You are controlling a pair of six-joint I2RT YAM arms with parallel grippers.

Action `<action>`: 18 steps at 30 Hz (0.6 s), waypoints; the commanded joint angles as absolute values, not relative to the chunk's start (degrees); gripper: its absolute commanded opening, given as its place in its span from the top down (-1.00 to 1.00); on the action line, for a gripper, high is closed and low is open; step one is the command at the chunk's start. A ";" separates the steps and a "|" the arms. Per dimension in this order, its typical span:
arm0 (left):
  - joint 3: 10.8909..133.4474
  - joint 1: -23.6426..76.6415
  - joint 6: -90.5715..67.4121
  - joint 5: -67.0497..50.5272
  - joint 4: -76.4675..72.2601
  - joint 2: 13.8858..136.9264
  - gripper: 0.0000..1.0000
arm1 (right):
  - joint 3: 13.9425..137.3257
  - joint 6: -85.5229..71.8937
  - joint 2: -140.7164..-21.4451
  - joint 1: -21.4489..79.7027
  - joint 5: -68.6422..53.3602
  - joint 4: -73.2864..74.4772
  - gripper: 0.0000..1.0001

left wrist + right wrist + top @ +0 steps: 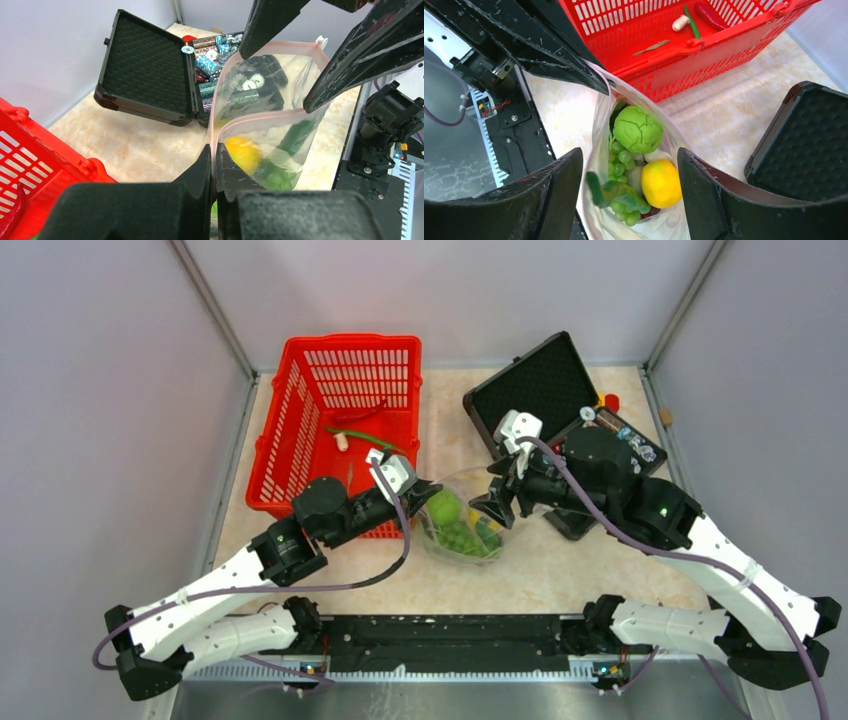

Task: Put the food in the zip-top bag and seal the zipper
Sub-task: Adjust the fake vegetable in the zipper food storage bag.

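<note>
The clear zip-top bag (468, 540) hangs open between my two grippers. Inside it lie a small cabbage (638, 129), a lemon (661, 183), green grapes (620, 159) and a green leaf (610, 192). My left gripper (214, 162) is shut on the pink zipper (260, 118) at one end of the bag's mouth. Over the mouth's other end my right gripper (629, 192) stands open, its fingers (350, 60) either side of the plastic without pinching it. A long green chili pepper and a grey fish (651, 47) lie in the red basket (300, 370).
The red basket stands at the back left, close behind my left arm, and also holds a red pepper (709, 15) and a small white piece (681, 22). A black foam-lined case (535, 380) lies open at the back right with poker chips (210, 60) in it.
</note>
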State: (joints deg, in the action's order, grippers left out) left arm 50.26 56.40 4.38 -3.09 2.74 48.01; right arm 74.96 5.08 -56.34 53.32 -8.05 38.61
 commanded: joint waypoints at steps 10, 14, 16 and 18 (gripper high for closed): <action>52.53 56.25 4.08 -2.70 -4.28 46.83 1.00 | 75.44 2.34 -54.68 52.66 -5.72 39.30 0.20; 52.65 56.25 4.25 -2.44 -4.02 46.84 1.00 | 75.58 0.51 -49.70 52.68 1.10 36.79 -0.10; 52.68 56.23 4.24 -2.14 -4.13 47.00 1.00 | 74.47 0.44 -45.82 52.65 3.67 33.43 -0.30; 52.81 56.21 4.35 -1.67 -4.08 47.12 1.00 | 74.65 0.44 -43.58 52.69 6.43 34.12 -0.37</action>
